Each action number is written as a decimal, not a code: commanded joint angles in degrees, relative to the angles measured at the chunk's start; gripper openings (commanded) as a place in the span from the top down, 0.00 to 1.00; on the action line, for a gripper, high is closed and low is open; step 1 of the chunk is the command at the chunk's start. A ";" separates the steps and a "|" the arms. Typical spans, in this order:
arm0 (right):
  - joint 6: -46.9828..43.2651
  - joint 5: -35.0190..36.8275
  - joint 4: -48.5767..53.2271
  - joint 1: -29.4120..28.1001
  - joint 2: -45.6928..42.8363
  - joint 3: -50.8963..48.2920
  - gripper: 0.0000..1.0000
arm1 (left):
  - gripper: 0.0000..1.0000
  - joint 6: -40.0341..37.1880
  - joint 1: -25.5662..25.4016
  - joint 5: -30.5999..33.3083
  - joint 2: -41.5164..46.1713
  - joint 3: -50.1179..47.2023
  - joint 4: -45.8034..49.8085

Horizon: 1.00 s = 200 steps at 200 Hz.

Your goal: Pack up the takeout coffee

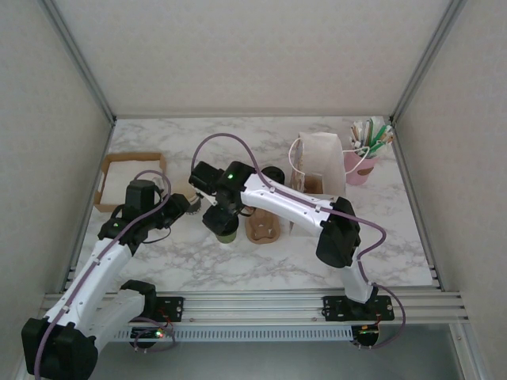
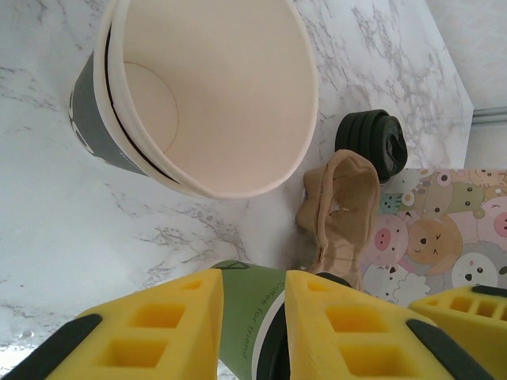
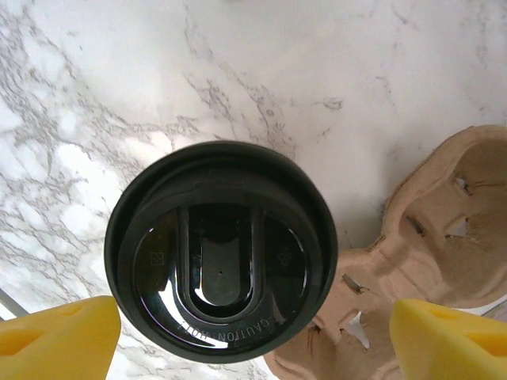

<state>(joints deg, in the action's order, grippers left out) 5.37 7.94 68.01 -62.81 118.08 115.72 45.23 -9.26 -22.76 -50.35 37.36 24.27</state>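
Observation:
The takeout coffee (image 3: pixel 220 249) stands on the marble table with its black lid on, left of the brown cardboard carrier (image 3: pixel 444 237). In the top view the cup (image 1: pixel 228 235) is a green shape under my right gripper (image 1: pixel 220 212). That right gripper (image 3: pixel 257 309) hangs straight above the lid, open, its yellow fingers wide on either side and not touching. My left gripper (image 2: pixel 253 273) sits just left of the cup, its fingers nearly together with nothing gripped. The cup's green side (image 2: pixel 249 317) shows beyond their narrow gap.
A lidless stack of cups (image 2: pixel 214 87) stands upright ahead of the left gripper. Spare black lids (image 2: pixel 372 142) sit behind the carrier (image 1: pixel 263 228). A paper bag (image 1: pixel 321 166), a pink pen cup (image 1: pixel 358 168) and a shallow tray (image 1: pixel 131 178) line the back.

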 commanded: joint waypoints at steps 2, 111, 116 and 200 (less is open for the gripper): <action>0.96 0.60 3.14 0.20 0.92 2.61 0.11 | 0.72 -0.78 0.64 -0.53 0.16 0.60 -0.31; -1.45 -3.12 5.16 0.18 5.90 6.80 0.12 | 0.70 -1.02 0.98 0.37 1.32 0.52 0.49; -1.54 -3.11 5.29 0.14 6.28 6.94 0.12 | 0.70 -1.08 0.95 0.43 1.31 0.54 0.45; -2.46 -2.26 7.30 -0.39 8.65 9.46 0.15 | 0.70 -1.31 1.42 0.11 1.31 0.35 0.46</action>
<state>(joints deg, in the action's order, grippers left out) 3.64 5.80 73.12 -62.78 125.54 122.45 44.97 -8.47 -22.72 -49.87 37.36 24.29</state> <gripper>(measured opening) 0.861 0.297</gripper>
